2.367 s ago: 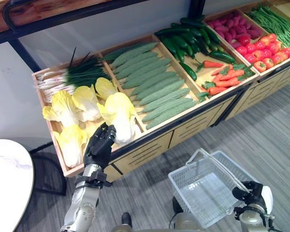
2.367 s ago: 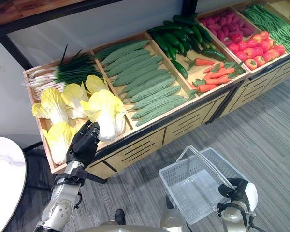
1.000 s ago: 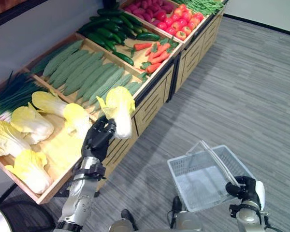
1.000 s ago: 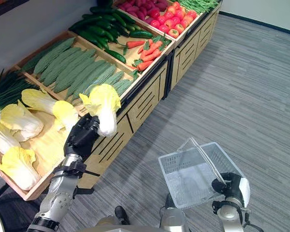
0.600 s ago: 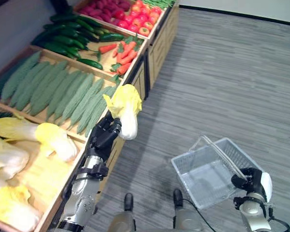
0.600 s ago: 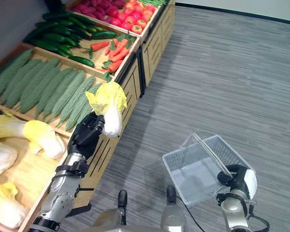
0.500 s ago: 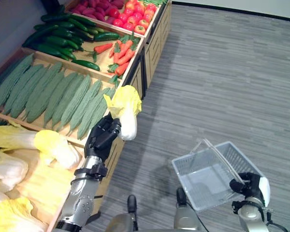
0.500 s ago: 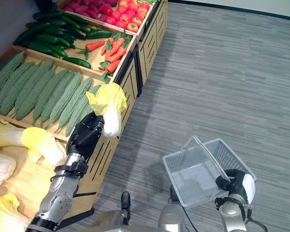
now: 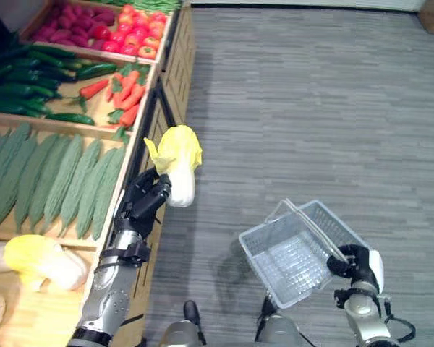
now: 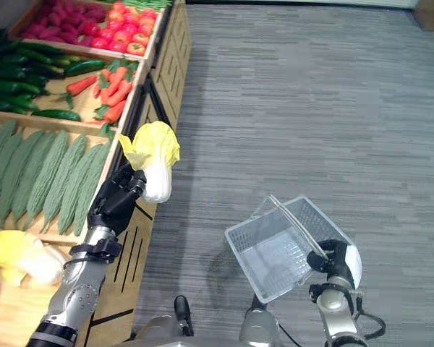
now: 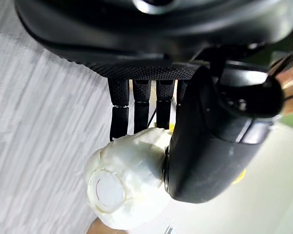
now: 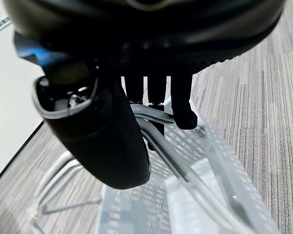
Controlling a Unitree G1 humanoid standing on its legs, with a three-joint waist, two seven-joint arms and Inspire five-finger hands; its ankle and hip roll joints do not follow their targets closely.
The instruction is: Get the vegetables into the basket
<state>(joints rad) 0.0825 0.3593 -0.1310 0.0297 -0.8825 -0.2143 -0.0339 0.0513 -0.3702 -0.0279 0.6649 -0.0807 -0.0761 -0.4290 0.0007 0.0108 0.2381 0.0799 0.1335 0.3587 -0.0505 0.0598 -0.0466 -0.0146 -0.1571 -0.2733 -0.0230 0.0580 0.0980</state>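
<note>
left hand [image 9: 146, 204] raised gripping cabbage [image 9: 177, 163], right hand [image 9: 353, 262] clasping basket [image 9: 289, 253] handle

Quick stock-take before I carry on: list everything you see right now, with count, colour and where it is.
Cabbage in hand: one, yellow-white, held up beside the stand's front edge.
Basket: one, clear plastic with wire handles, empty, held over the grey floor.
Other cabbages: at least two, yellow-white, nearest bin of the stand.
Bitter gourds: many, bumpy green, next bin along.
Carrots: several, orange, bin beyond the gourds.
Cucumbers: many, dark green, same bin as the carrots.
Tomatoes: many, red, far bin.
Purplish-red roots: many, far bin beside the tomatoes.
Wooden stand: one, light wood, along the robot's left.
Left hand: dark, curled round the cabbage.
Right hand: dark, curled round the basket handles.
</note>
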